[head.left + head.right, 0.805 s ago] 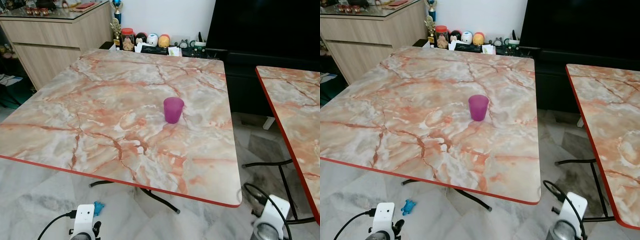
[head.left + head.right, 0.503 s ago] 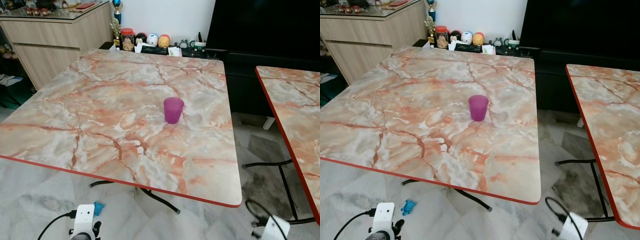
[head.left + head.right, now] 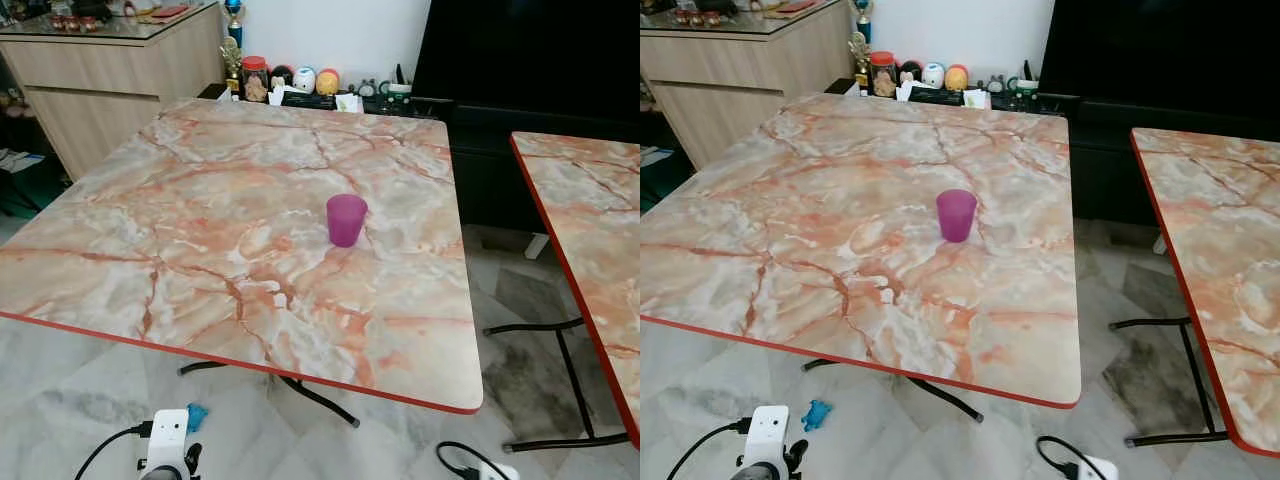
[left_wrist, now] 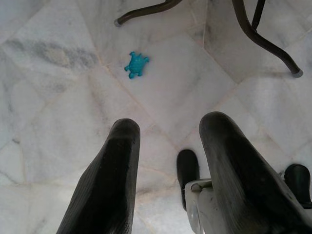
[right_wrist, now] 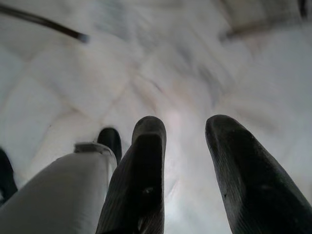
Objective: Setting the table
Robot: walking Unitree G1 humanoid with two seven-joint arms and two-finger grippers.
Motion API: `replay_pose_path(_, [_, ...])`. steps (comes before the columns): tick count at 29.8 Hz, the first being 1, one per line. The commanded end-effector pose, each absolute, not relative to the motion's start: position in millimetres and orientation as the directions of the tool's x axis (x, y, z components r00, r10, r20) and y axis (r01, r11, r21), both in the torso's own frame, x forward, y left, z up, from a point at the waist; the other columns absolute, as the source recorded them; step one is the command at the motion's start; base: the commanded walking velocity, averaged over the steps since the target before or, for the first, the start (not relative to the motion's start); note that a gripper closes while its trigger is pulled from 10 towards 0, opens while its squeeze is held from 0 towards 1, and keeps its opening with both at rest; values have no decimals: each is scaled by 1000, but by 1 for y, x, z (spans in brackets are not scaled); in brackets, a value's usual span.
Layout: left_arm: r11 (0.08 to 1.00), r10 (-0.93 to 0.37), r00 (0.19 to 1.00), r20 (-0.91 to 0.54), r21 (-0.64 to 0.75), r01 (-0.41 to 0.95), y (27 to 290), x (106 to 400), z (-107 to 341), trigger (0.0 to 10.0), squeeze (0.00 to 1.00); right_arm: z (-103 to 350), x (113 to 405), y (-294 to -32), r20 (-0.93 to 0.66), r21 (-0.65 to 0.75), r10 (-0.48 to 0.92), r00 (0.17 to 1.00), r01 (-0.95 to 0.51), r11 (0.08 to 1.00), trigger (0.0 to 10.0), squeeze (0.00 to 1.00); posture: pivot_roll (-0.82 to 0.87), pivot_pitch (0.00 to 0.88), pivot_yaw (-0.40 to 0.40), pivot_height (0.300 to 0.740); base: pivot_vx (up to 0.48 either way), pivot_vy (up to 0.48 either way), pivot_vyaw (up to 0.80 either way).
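One cup on the table, both arms hanging empty.

The purple cup (image 3: 347,219) stands upright a little toward 2 o'clock of the middle of the marble table (image 3: 200,260), with nothing else laid. Both grippers point at the floor tiles: the left gripper (image 4: 168,146) has its fingers spread and empty, and the right gripper (image 5: 187,141) is likewise parted and holding nothing, its picture smeared. I judge the setting barely begun; the next move calls for fetching another item, and none is visible within reach, so the robot likely has to go elsewhere first. The left wrist camera shows a small blue toy (image 4: 136,65) on the floor near the table legs (image 4: 263,36); the head cameras add the second table (image 3: 590,230) at 3 o'clock and the sideboard (image 3: 100,70) at 10 o'clock.
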State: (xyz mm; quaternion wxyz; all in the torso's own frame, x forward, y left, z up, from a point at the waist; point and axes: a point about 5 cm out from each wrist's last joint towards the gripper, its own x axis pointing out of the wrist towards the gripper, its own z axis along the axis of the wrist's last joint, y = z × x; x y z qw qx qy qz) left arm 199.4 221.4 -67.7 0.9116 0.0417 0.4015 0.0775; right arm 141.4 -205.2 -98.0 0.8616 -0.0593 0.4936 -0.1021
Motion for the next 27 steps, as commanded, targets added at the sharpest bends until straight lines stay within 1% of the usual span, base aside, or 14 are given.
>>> replay_pose_path(1, [985,175,643,-746,131,-116,221,193,-72,10000,0,-98,143,-199,-842,-181,-174,511,36,983,10000,0,26,0,-25,740,0,0,0])
replay_pose_path(4, [985,170,641,-749,122,-119,220,193,-72,10000,0,-98,145,-198,-836,-169,-170,522,49,984,10000,0,35,0,-27,740,0,0,0])
replay_pose_path(9, [985,173,635,-753,123,-123,223,189,-73,10000,0,-96,149,-197,-829,-174,-163,535,31,984,10000,0,33,0,-23,740,0,0,0])
replay_pose_path(13, [984,178,633,-753,129,-124,225,188,-73,10000,0,-97,148,-194,-837,-192,-163,523,-2,981,10000,0,34,0,-19,740,0,0,0])
replay_pose_path(18, [983,185,631,-753,153,-104,231,185,-73,10000,0,-99,145,-190,-842,-175,-154,517,9,985,10000,0,41,0,-15,740,0,0,0])
replay_pose_path(21, [982,186,628,-756,171,-85,236,180,-74,10000,0,-99,144,-187,-840,-181,-146,523,-15,983,10000,0,43,0,-7,740,0,0,0])
replay_pose_path(22, [978,205,626,-752,184,-99,242,177,-74,10000,0,-100,143,-186,-841,-182,-141,522,-29,983,10000,0,43,0,-4,740,0,0,0])
replay_pose_path(23, [978,205,626,-752,184,-99,242,177,-74,10000,0,-100,143,-186,-841,-182,-141,522,-29,983,10000,0,43,0,-4,740,0,0,0])
replay_pose_path(26, [968,251,641,-726,195,-158,257,171,-71,10000,0,-101,141,-184,-843,-174,-144,518,-10,985,10000,0,48,0,-3,740,0,0,0])
replay_pose_path(27, [965,261,657,-707,190,-178,262,170,-69,10000,0,-101,140,-183,-848,-174,-136,512,-28,984,10000,0,53,0,-3,740,0,0,0])
